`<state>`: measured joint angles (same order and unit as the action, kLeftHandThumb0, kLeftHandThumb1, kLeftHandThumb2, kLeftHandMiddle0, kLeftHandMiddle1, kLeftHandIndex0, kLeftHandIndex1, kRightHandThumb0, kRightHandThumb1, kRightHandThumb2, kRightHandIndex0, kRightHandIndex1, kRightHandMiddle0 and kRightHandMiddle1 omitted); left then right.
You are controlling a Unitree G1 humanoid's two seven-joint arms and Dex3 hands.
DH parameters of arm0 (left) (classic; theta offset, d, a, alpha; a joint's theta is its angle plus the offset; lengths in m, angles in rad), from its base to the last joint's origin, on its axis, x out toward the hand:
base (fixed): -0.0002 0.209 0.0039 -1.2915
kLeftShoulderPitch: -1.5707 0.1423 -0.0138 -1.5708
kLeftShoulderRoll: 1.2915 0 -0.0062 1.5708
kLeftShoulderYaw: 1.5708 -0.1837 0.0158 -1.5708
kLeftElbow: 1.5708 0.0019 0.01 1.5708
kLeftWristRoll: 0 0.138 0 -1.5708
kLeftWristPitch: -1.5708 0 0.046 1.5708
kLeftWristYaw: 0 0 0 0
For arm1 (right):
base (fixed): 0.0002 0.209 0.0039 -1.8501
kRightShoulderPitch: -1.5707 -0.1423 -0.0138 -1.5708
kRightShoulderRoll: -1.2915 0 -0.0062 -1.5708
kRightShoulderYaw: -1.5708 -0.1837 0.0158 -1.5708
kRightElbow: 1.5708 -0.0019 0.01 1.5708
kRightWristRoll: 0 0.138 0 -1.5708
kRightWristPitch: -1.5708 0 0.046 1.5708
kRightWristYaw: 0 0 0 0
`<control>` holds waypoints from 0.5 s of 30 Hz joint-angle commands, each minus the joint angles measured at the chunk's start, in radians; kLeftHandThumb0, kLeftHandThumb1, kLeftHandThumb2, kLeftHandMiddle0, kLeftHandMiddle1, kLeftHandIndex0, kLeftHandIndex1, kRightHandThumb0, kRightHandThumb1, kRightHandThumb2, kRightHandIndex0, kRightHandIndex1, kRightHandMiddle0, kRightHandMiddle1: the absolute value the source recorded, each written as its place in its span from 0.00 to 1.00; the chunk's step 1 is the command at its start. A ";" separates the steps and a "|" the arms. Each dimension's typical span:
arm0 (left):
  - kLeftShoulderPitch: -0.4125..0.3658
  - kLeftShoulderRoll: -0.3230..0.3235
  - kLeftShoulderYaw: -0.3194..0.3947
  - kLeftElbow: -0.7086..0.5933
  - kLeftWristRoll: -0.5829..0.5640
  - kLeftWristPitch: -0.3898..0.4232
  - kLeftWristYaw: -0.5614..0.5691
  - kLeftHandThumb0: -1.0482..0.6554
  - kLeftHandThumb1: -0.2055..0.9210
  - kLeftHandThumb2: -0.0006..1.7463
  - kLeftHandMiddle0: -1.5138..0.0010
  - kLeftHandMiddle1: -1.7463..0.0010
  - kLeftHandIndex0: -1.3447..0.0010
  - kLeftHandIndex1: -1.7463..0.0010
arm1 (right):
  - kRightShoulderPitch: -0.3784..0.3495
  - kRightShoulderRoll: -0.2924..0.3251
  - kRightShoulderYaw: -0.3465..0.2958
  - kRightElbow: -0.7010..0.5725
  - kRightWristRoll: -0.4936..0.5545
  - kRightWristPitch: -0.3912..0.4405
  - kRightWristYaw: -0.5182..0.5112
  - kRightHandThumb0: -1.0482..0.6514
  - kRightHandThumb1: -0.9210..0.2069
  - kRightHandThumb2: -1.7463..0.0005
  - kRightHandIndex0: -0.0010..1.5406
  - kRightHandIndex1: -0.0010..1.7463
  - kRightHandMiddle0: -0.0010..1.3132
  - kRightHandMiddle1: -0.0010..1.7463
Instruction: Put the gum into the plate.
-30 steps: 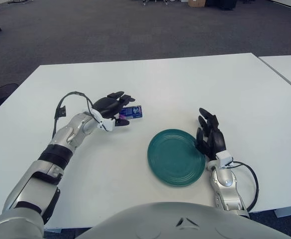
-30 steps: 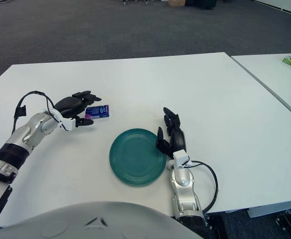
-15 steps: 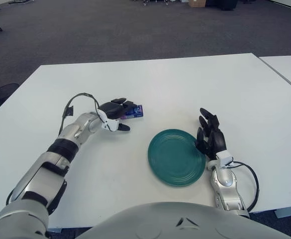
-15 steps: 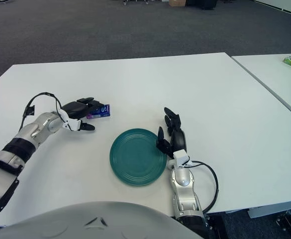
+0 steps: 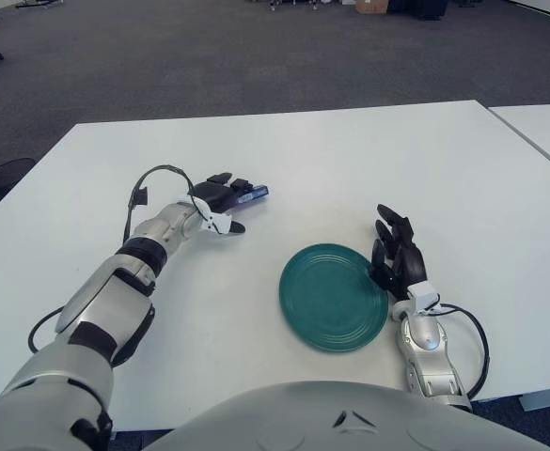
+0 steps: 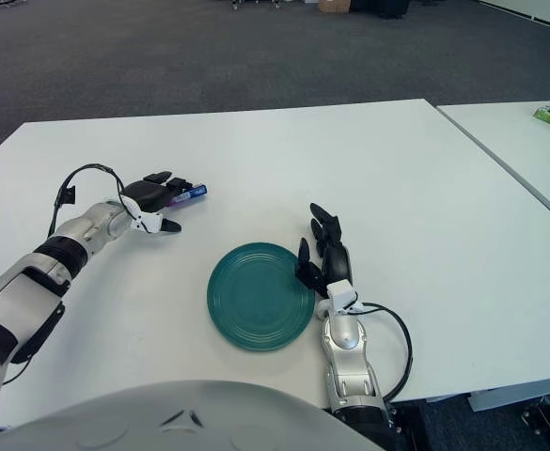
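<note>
In the left eye view, the left robot hand [image 5: 220, 199] reached out over the white bench [image 5: 331, 160], its fingers [image 5: 229, 181] closed over the gum [image 5: 254, 194], a small blue pack whose end stuck out just past the fingertips. Whether the pack was lifted or touching the bench could not be told. The green plate [image 5: 333, 297] lay well apart from that hand, nearer the robot and to its right. The right robot hand [image 5: 397, 262] showed just right of the plate, at its rim, with fingers loosely spread and holding nothing.

In the right eye view, the left robot hand [image 6: 154, 195] again gripped the gum [image 6: 192, 193]. The plate [image 6: 259, 296] sat just left of the right robot hand [image 6: 325, 253].
</note>
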<state>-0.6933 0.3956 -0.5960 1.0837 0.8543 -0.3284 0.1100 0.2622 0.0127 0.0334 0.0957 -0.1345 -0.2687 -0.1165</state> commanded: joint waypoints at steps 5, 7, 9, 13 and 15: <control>-0.009 -0.044 -0.045 0.114 0.018 0.060 0.071 0.00 1.00 0.24 0.92 0.99 1.00 0.56 | 0.067 -0.024 -0.031 0.119 0.013 0.113 0.008 0.26 0.00 0.49 0.21 0.01 0.00 0.36; -0.013 -0.052 -0.049 0.129 0.013 0.064 0.080 0.01 1.00 0.24 0.91 0.99 1.00 0.55 | 0.066 -0.025 -0.033 0.121 0.016 0.111 0.011 0.26 0.00 0.49 0.21 0.01 0.00 0.35; -0.017 -0.063 -0.053 0.150 0.009 0.071 0.088 0.02 1.00 0.23 0.89 0.99 1.00 0.53 | 0.067 -0.025 -0.034 0.122 0.018 0.108 0.013 0.26 0.00 0.49 0.21 0.01 0.00 0.35; -0.023 -0.096 -0.040 0.212 -0.019 0.094 0.087 0.04 1.00 0.23 0.79 0.96 0.97 0.49 | 0.061 -0.029 -0.039 0.132 0.024 0.101 0.020 0.26 0.00 0.49 0.21 0.01 0.00 0.35; -0.025 -0.108 -0.023 0.231 -0.043 0.103 0.069 0.06 1.00 0.24 0.76 0.82 0.96 0.44 | 0.058 -0.031 -0.042 0.141 0.026 0.093 0.023 0.26 0.00 0.49 0.22 0.01 0.00 0.35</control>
<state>-0.7409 0.3092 -0.6228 1.2558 0.8263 -0.2501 0.2281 0.2574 0.0113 0.0277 0.1004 -0.1243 -0.2685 -0.1011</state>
